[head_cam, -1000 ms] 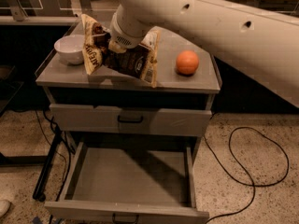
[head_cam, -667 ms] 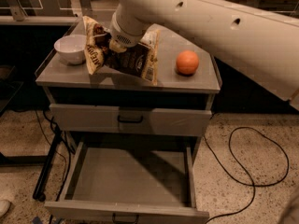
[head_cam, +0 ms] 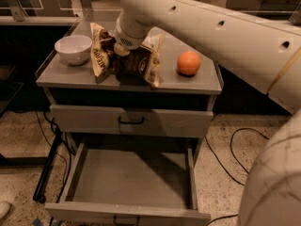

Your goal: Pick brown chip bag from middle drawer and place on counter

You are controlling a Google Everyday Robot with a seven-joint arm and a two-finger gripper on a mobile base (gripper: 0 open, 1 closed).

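The brown chip bag (head_cam: 141,64) rests on the counter (head_cam: 200,82), left of its middle, crumpled in the middle with both ends flaring up. My gripper (head_cam: 116,52) comes down from the big white arm (head_cam: 202,22) and is shut on the bag's middle; the wrist hides most of it. The middle drawer (head_cam: 131,178) is pulled fully open below and its grey floor is bare.
An orange ball (head_cam: 188,63) lies on the counter right of the bag. A white bowl (head_cam: 73,49) stands at the counter's left. The upper drawer (head_cam: 130,120) is closed. Black cables (head_cam: 230,149) run over the floor on both sides of the cabinet.
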